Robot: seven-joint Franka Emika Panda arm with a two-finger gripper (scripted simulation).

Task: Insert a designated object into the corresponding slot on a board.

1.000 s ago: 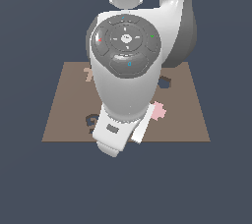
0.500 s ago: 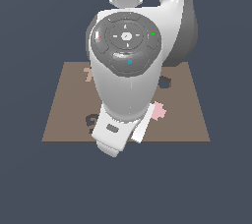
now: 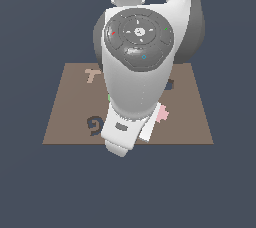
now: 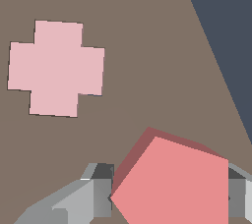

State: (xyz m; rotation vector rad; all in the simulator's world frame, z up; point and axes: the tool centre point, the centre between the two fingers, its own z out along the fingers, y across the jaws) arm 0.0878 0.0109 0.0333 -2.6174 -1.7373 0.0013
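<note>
- Two grey fingers (image 4: 93,193) of the tool (image 4: 170,193) press the opposite sides of the coral-red pentagon block (image 4: 172,183) in the wrist view; the tool is closed on it, and the block fills the gap between the pads.
- A darker red side face shows along one edge of the block, with the brown board (image 4: 147,46) as the surface behind it. Whether the block touches the board or hangs just over it cannot be told.
- Near the block, but apart from it, a pale pink cross-shaped piece (image 4: 55,68) lies flat on the board.
- Past the board's edge in that view comes the dark blue-grey ground (image 4: 226,31).
- In the exterior view the white arm (image 3: 137,82) stands in front of the middle of the board (image 3: 65,117) and hides the tool, the block and most of what lies beneath it.
- At the arm's side toward the exterior view's right, a corner of the pale pink piece (image 3: 162,115) peeps out.
- Toward the exterior view's left a dark spiral shape (image 3: 93,124) sits near the board's near edge, and a tan T-shaped piece (image 3: 92,75) lies farther back.
- A dark navy patch (image 3: 170,85) shows at the arm's far right flank; it is too hidden to say whether it is the slot.
- A speck of green (image 3: 109,97) shows at the arm's left edge.
</note>
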